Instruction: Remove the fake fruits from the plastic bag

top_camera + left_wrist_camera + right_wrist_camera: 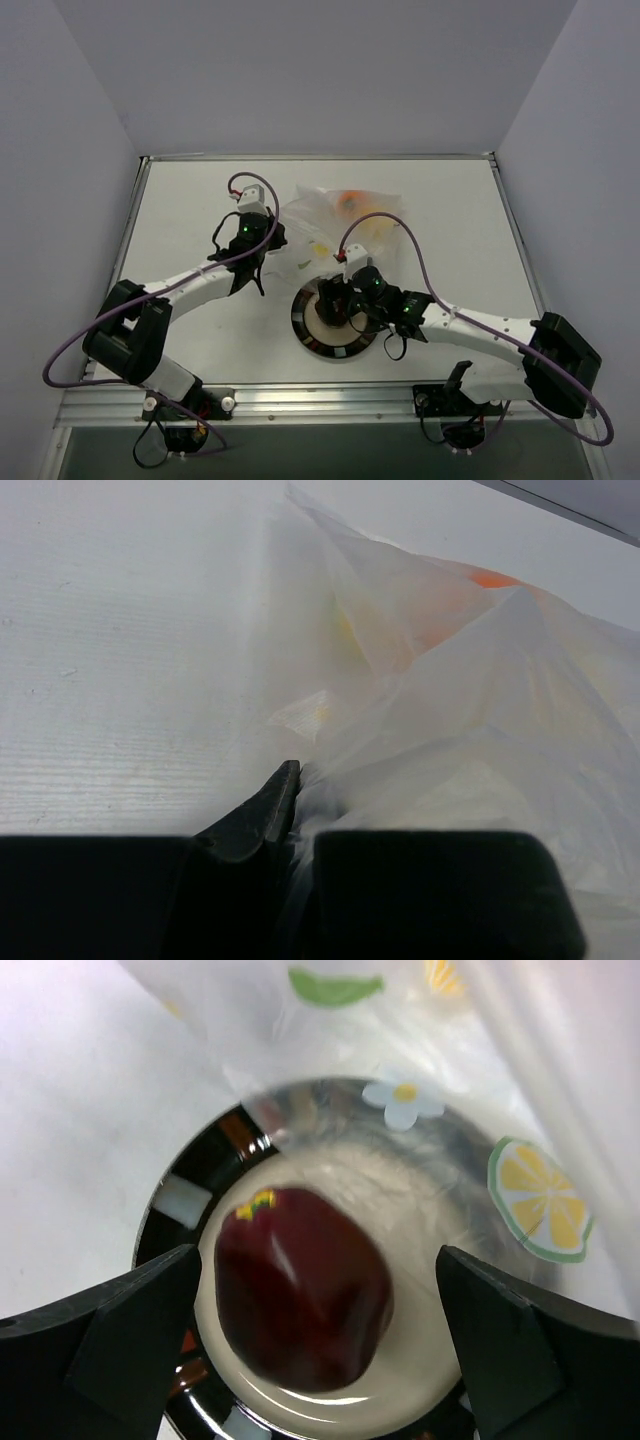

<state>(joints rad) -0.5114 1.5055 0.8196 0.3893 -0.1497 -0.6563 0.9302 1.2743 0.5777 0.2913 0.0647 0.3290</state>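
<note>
The plastic bag [330, 222] lies crumpled behind the plate [305, 332]. An orange fruit [348, 200] and a yellowish one [378, 228] show through it. My left gripper [274, 238] is shut on the bag's left edge [330, 780], with film bunched between the fingers [272, 805]. The orange fruit [490, 579] glows through the film there. My right gripper [335, 300] hangs open over the plate. In the right wrist view the dark red fruit [300, 1290] lies on the plate [170, 1215] between the spread fingers [130, 1330], untouched.
The bag's printed film [450, 1050] overlaps the plate's far rim. Both arms' purple cables [420, 260] loop above the table. White walls close in the table at the back and sides.
</note>
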